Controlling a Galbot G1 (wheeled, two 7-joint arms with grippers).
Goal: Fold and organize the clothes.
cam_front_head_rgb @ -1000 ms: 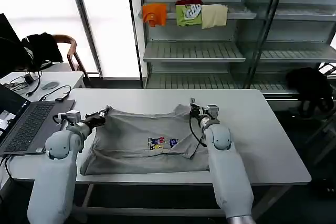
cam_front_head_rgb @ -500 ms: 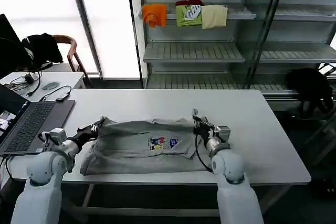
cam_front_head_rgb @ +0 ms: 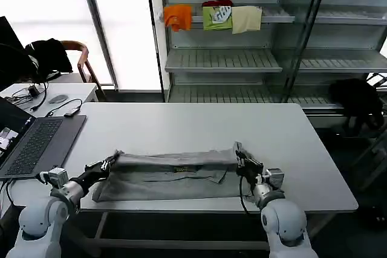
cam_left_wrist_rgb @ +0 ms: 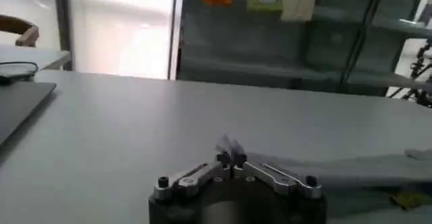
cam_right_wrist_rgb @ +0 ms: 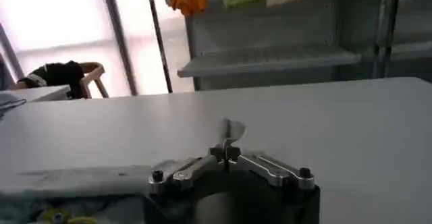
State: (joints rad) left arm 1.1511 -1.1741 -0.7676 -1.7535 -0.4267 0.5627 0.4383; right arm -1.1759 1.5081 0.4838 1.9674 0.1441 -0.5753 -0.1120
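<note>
Grey shirt (cam_front_head_rgb: 172, 173) folded over on the white desk (cam_front_head_rgb: 181, 122), pinched at both ends.

Left hand (cam_front_head_rgb: 110, 164) clamped on the shirt's left upper corner, right hand (cam_front_head_rgb: 239, 154) clamped on the right upper corner, both low near the desk's front edge. Upper edge of cloth stretched taut between them, lying over the lower layer, with a sliver of the chest print showing. Open laptop (cam_front_head_rgb: 33, 143) on the desk's left end. Orange, green and cream garments (cam_front_head_rgb: 214, 16) hanging on the shelf (cam_front_head_rgb: 224, 60) behind.
</note>
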